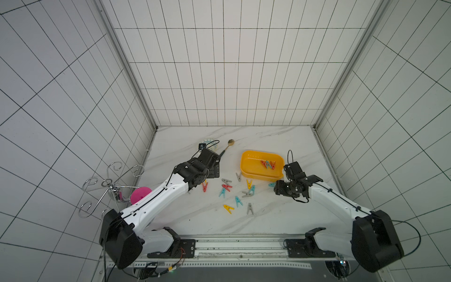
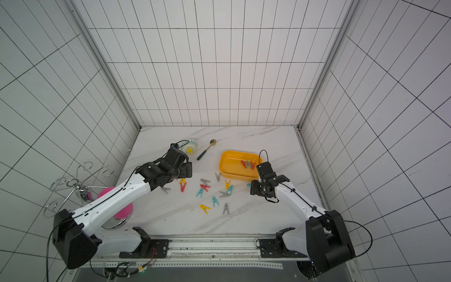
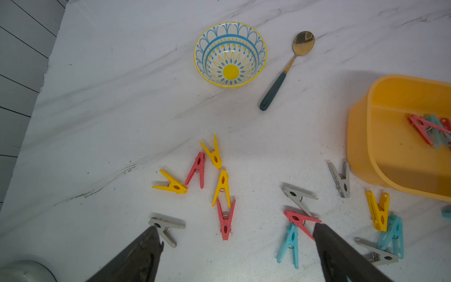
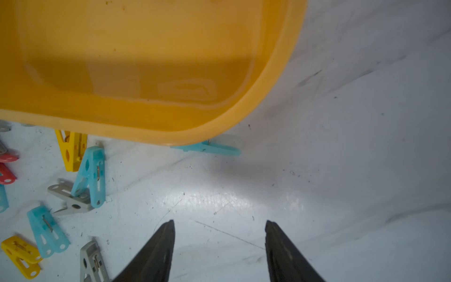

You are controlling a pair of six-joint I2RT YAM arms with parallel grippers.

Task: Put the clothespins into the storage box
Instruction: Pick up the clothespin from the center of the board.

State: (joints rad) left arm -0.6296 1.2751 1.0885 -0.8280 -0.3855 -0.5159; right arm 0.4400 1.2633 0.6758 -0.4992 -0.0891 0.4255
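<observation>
Black jaws of the right gripper stand apart, empty, just beside the storage box — a teal clothespin pokes from under its rim. The left gripper gapes wide over loose clothespins near the box — a few more lie inside.

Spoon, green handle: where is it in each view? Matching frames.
In a top view: spoon far-centre, left of the storage box.
In a top view: spoon likewise left of the storage box.
Left wrist: spoon between the patterned bowl and the storage box.
Right wrist: not in it.
Shared landmark: the storage box, in all four.
</observation>
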